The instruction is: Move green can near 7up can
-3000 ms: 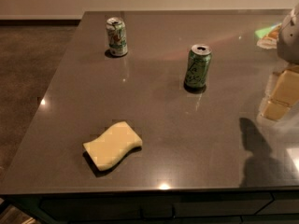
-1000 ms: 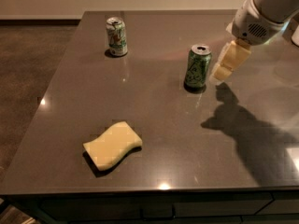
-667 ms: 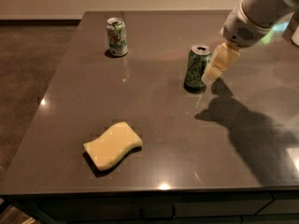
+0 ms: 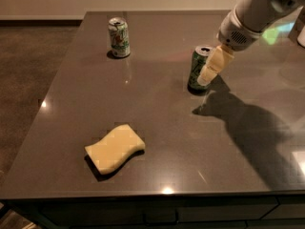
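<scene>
The green can (image 4: 197, 67), dark green with pale script and a silver top, stands upright right of the table's middle. The 7up can (image 4: 118, 37), white and light green with red marks, stands upright at the far left part of the table, well apart from the green can. My gripper (image 4: 212, 67), with pale yellow fingers, hangs from the white arm (image 4: 252, 15) that comes in from the upper right. It is at the green can's right side, overlapping its edge in this view.
A yellow sponge (image 4: 115, 147) lies near the front left of the dark grey table (image 4: 157, 123). The arm's shadow falls on the table's right half. The table's left edge drops to a brown floor.
The arm has swung in from the far right towards the left, bringing the gripper from the table's right edge up to the green can's right side. Both cans and the sponge stay put.
</scene>
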Available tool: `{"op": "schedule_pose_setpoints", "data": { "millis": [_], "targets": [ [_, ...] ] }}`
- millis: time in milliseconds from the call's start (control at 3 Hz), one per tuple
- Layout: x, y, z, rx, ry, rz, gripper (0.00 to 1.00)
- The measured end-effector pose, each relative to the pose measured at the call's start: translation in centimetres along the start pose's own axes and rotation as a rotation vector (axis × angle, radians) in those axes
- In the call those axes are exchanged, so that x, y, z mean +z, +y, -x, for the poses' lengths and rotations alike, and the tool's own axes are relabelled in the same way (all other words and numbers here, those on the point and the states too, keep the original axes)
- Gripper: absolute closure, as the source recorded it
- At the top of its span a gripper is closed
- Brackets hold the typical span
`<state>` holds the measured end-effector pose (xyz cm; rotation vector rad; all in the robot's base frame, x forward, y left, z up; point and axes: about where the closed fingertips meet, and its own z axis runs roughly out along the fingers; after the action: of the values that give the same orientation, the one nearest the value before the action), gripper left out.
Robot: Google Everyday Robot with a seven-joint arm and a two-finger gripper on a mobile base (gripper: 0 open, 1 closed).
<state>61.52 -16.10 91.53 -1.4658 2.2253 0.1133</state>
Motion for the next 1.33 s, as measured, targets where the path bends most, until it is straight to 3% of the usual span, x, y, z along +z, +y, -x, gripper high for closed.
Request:
{"op": "schedule_pose_setpoints", "data": {
  "millis": [333, 667, 1333],
  "targets": [
    [0.88, 0.05, 0.48, 0.010, -0.008, 0.032, 0.00],
    [1.29, -0.18, 0.59, 0.029, -0.013, 0.057, 0.18],
    [1.10, -0.53, 1.01, 0.038, -0.024, 0.088, 0.64]
  ]
}}
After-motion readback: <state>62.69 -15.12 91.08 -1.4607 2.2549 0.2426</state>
